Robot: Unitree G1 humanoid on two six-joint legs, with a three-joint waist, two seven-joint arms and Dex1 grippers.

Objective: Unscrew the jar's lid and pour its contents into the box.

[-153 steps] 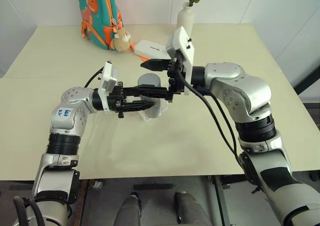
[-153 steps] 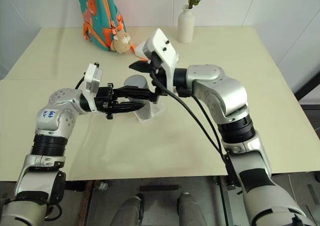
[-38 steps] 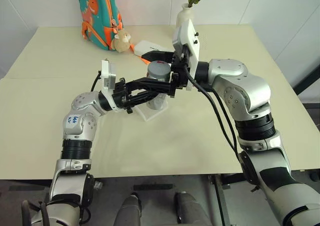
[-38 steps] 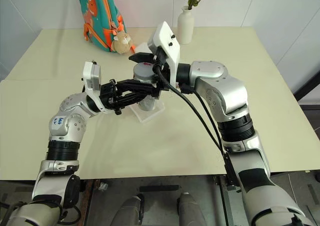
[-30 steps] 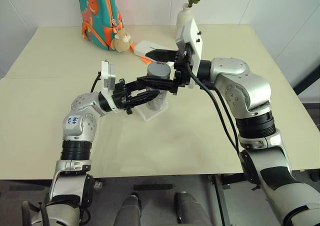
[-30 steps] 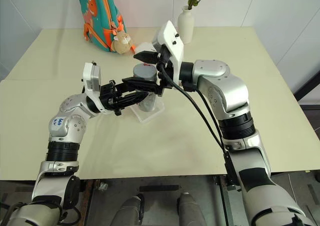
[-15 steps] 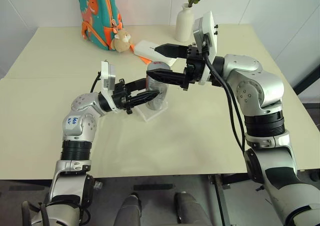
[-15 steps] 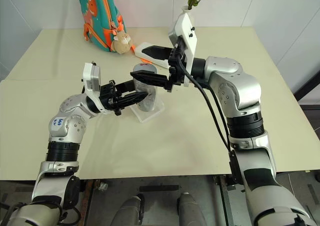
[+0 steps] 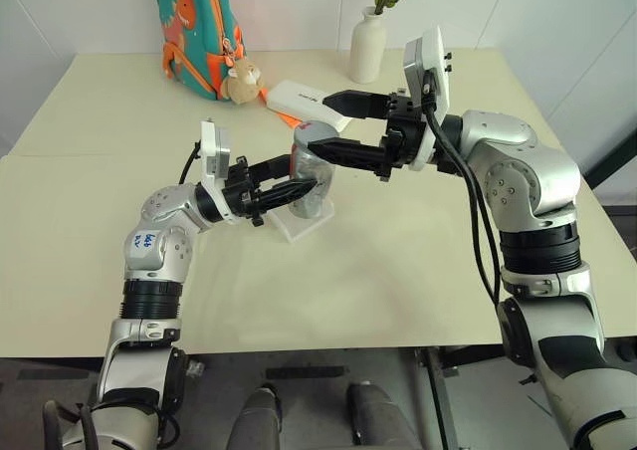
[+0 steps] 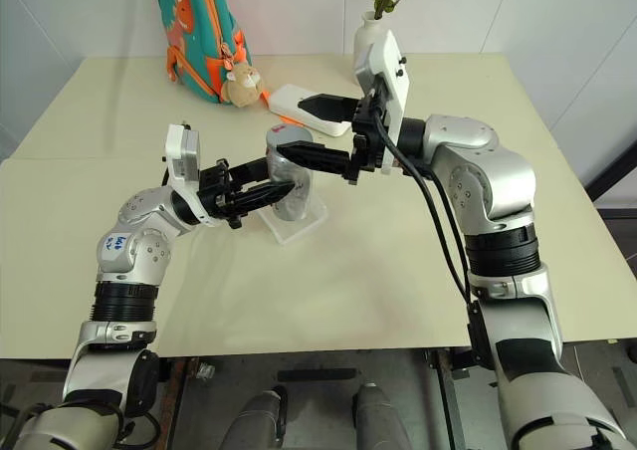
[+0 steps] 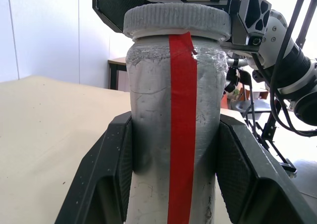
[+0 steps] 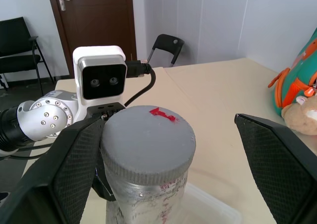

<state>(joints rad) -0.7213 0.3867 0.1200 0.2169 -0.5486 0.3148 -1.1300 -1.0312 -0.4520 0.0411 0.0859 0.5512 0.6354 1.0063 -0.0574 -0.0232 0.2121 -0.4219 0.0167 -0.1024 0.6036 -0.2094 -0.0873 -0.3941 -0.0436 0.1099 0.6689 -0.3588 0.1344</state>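
My left gripper (image 9: pixel 294 183) is shut on the silvery jar (image 9: pixel 311 179), holding it upright just over the clear box (image 9: pixel 302 227). In the left wrist view its fingers (image 11: pixel 111 174) press both sides of the jar (image 11: pixel 173 135), which carries a red tape strip. The grey lid (image 9: pixel 317 132) with its red mark sits on the jar's neck. My right gripper (image 9: pixel 320 123) is open, its fingertips level with the lid, one on each side and apart from it. The right wrist view looks across the lid (image 12: pixel 147 137) between the spread fingers (image 12: pixel 74 169). The contents are hidden inside.
At the back of the table stand a white vase (image 9: pixel 367 44), a teal and orange backpack (image 9: pixel 194 27) and a small plush toy (image 9: pixel 242 80). A white case (image 9: pixel 304 99) lies just behind the jar. Bare tabletop (image 9: pixel 378 261) spreads in front.
My right gripper has slid to the right, back from the lid, staying open. The lid stays on the jar. The left gripper and jar have kept still over the last second.
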